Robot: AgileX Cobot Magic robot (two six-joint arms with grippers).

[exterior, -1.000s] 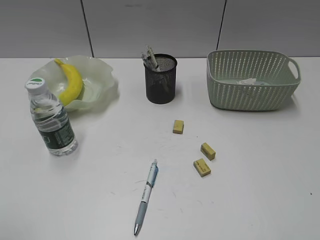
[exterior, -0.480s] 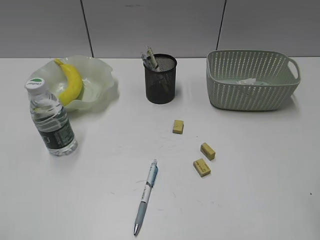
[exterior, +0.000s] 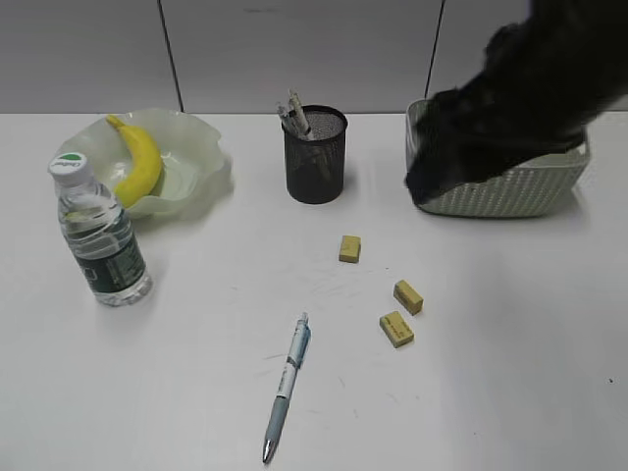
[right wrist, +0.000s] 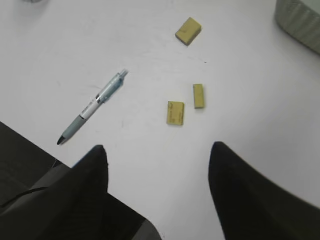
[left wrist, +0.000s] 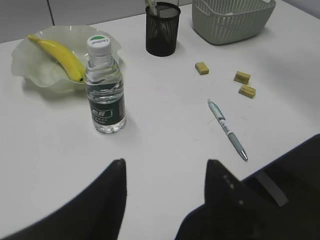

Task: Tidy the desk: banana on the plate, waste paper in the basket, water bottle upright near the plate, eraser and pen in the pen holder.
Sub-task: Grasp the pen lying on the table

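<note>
Erasers-and-pen step in hand: three yellow block erasers (exterior: 350, 248) and blue-white pen (exterior: 287, 386) lie loose on white surface (exterior: 196, 392), well apart from black mesh pen holder (exterior: 315, 155). Right gripper (right wrist: 157, 175), jaws wide and empty, hovers above erasers; next it descends onto one. Left gripper (left wrist: 165, 190) also wide.

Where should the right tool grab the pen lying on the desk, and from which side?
Probably mid-barrel, coming straight down from above. The pen lies flat on the desk, so only its top and long sides are reachable. Set the fingers across the barrel, square to its long axis; the shaft is slim and about even there, and it tapers toward the tip. The erasers lie apart to its right. The right tool is open.
</note>
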